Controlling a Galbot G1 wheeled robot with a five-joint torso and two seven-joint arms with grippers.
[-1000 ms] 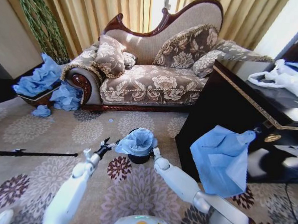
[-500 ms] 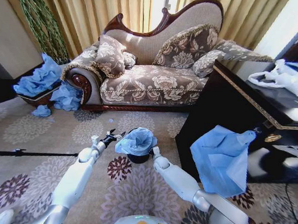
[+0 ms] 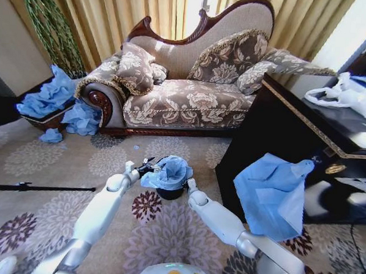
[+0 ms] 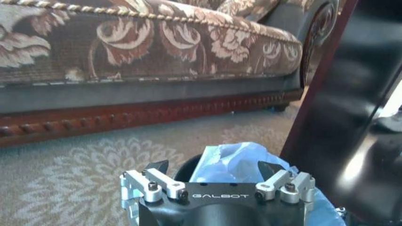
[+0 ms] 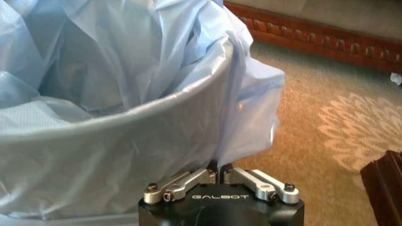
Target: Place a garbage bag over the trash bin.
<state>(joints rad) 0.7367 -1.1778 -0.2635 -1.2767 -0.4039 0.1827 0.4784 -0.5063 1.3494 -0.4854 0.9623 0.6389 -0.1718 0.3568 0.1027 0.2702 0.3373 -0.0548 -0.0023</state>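
The trash bin [image 3: 171, 193] is a small black cylinder on the carpet in front of the sofa. The light-blue garbage bag [image 3: 169, 172] bunches over its top. In the right wrist view the garbage bag [image 5: 125, 70] wraps the rim, and my right gripper [image 5: 220, 165] is shut on a fold hanging down the bin's side. My right gripper [image 3: 186, 184] sits at the bin's right side. My left gripper [image 3: 146, 166] is at the bag's left edge. In the left wrist view my left gripper [image 4: 213, 166] is open, with the bag [image 4: 238, 157] and the bin's dark rim [image 4: 187, 170] just beyond its fingertips.
A patterned sofa [image 3: 185, 100] stands behind the bin. A dark wooden cabinet [image 3: 281, 130] stands close on the right, with a large light-blue sheet [image 3: 272, 194] hanging from it and white bags [image 3: 351, 93] on top. Blue plastic piles [image 3: 50, 96] and a black rod [image 3: 39, 188] lie to the left.
My left arm has reached forward and to the right, bringing its open gripper up to the bag's left edge. The right gripper, bag and bin have stayed put.
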